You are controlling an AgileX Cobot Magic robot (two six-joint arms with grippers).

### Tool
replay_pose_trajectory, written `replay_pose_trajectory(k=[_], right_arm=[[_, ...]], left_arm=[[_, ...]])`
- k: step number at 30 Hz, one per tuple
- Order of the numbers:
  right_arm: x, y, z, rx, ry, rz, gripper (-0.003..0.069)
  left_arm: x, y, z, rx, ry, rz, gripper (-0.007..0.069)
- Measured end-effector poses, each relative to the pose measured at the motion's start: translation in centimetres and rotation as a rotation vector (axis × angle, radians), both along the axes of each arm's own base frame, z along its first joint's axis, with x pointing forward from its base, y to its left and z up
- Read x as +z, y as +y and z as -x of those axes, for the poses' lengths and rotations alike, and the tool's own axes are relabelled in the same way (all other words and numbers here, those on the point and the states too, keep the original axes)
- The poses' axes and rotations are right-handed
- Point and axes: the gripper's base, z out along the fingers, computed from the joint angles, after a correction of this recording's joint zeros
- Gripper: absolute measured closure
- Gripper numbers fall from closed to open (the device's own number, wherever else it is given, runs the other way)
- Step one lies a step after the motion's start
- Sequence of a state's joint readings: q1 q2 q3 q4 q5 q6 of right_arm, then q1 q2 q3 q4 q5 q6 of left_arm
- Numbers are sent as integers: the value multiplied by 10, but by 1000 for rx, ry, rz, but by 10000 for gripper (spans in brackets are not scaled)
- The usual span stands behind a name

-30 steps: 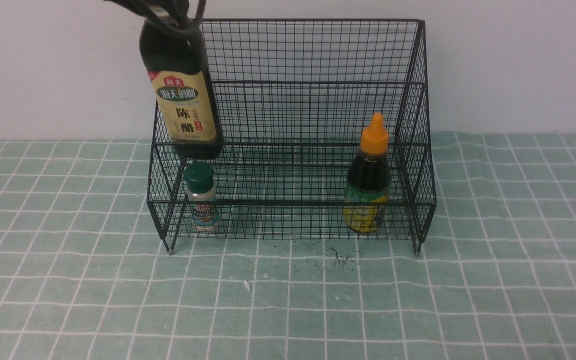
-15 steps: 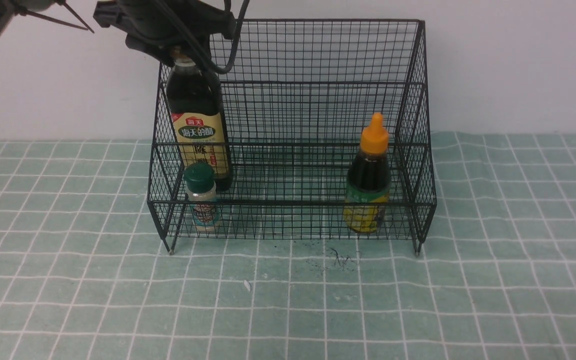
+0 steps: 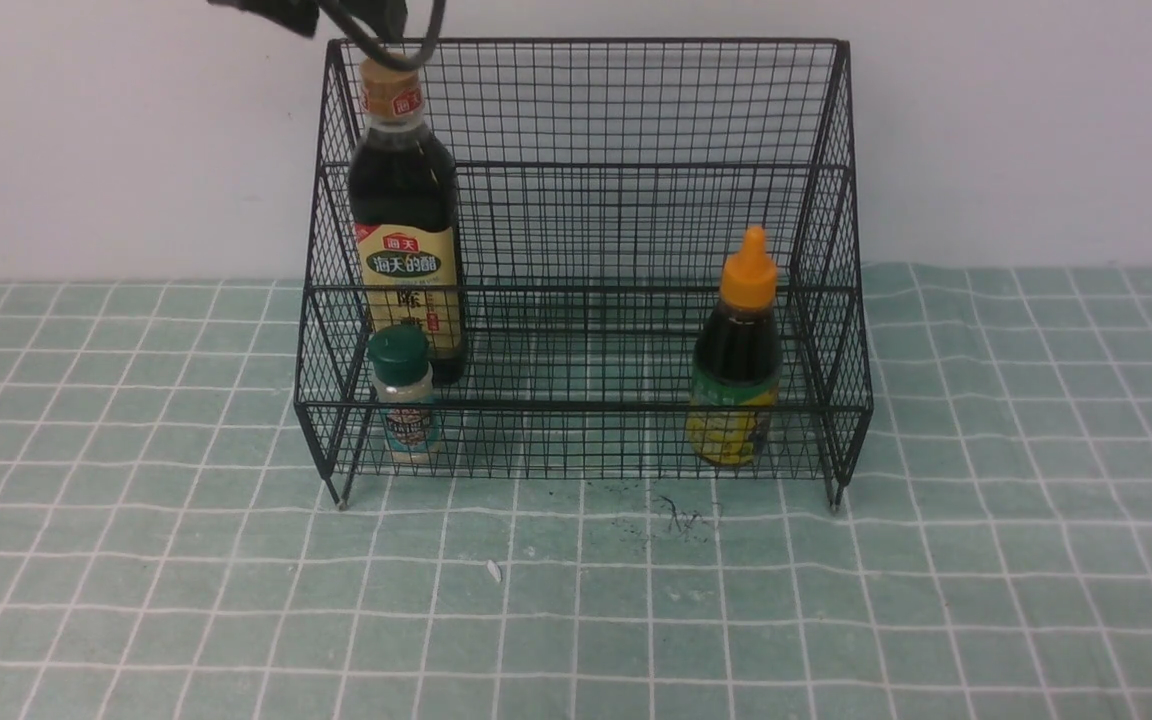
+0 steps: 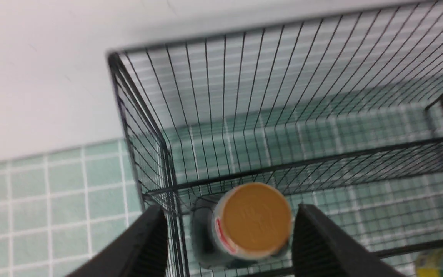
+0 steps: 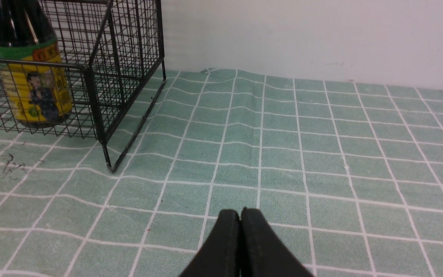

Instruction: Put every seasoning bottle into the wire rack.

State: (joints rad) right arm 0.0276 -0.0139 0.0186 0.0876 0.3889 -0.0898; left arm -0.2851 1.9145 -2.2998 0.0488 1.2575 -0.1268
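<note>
Lowered into the wire rack [image 3: 586, 250], the tall bottle [image 3: 406, 230] stands released; left gripper [image 4: 229, 231] spread above its cap.

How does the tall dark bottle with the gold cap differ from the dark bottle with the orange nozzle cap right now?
The tall dark bottle with the gold cap stands at the left end of the black wire rack; the dark bottle with the orange nozzle cap stands at the right end. The first is taller, reaching near the rack's top edge. Its cap is flat and its label tan, against a pointed nozzle and yellow-green label. Both stand upright inside the rack.
</note>
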Motion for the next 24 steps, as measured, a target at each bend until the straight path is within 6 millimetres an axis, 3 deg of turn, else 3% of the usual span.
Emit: replay_pose_trajectory(k=[1,4,8,10,13,14,16,18,19,24], right_arm=[[0,0,0,0,0,0,672],[0,0,0,0,0,0,672],[0,0,0,0,0,0,672],[0,0,0,0,0,0,672],[0,0,0,0,0,0,672],[0,0,0,0,0,0,672],[0,0,0,0,0,0,672],[0,0,0,0,0,0,672],[0,0,0,0,0,0,672],[0,0,0,0,0,0,672]], left_arm=[[4,1,3,0,-10,3,242],[45,12,36,-12,-117,3,326],[97,30,95,-16,-262,9,513],[125,43,137,-14,-355,33,594],[153,62,202,-14,-468,60,626],[153,63,206,-14,-468,60,627],[156,79,260,-12,-517,74,631],[148,88,292,-12,-524,76,631],[145,90,299,-12,-522,76,631],[82,109,365,-11,-572,98,631]])
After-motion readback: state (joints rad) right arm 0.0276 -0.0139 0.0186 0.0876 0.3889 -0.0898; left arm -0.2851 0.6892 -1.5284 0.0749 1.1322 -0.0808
